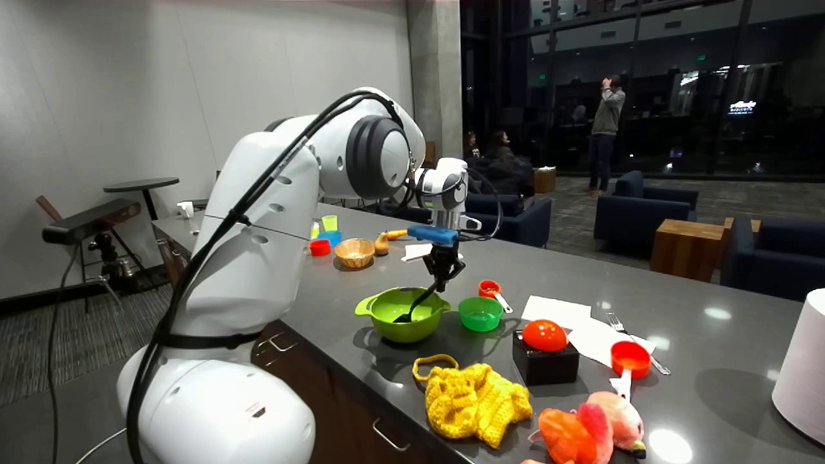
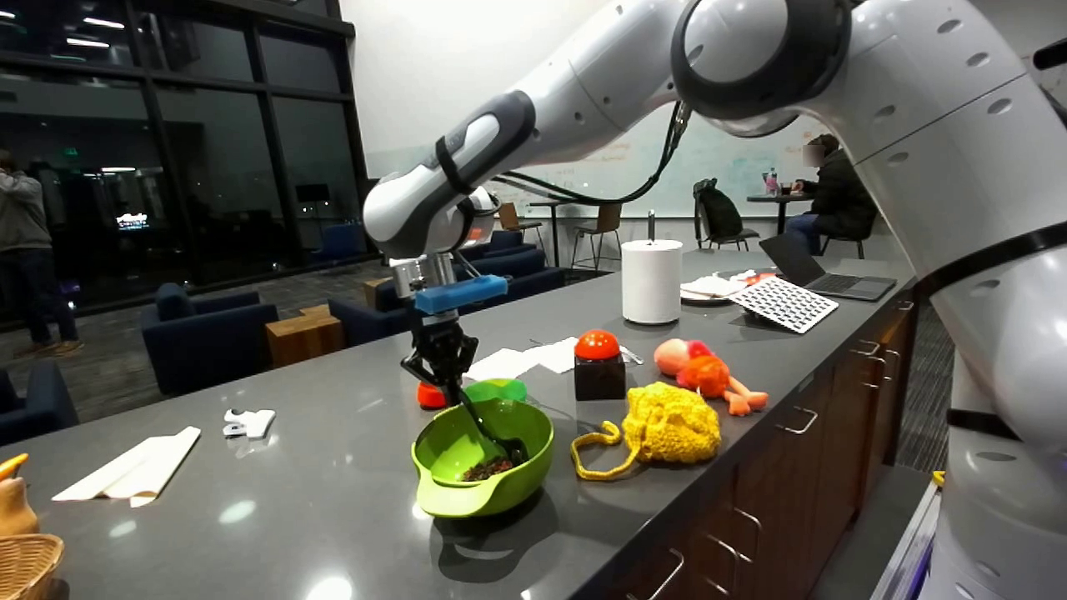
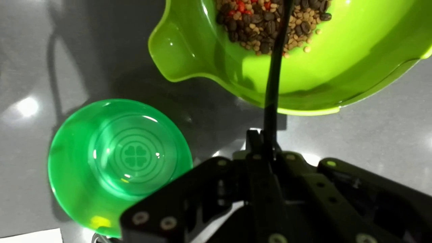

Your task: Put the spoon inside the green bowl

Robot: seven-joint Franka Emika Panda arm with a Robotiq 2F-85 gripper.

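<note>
The dark spoon (image 1: pixel 423 298) is held tilted by my gripper (image 1: pixel 441 284), its head down inside the larger lime bowl (image 1: pixel 405 331). In an exterior view the spoon (image 2: pixel 478 423) reaches down from the gripper (image 2: pixel 453 390) to beans in the lime bowl (image 2: pixel 454 498). In the wrist view the spoon's handle (image 3: pixel 275 74) runs up from the shut fingers (image 3: pixel 265 145) over the lime bowl (image 3: pixel 341 77); its head is out of frame. The small green bowl (image 1: pixel 480 320) stands beside the lime bowl. It looks empty in the wrist view (image 3: pixel 69 158) and is partly hidden in an exterior view (image 2: pixel 500 389).
A red measuring cup (image 1: pixel 489 288) stands behind the green bowl. A red button on a black box (image 1: pixel 546 361), a yellow knitted thing (image 1: pixel 477 403) and papers (image 1: pixel 557 312) lie nearby. A wicker basket (image 1: pixel 355 253) stands farther along the counter.
</note>
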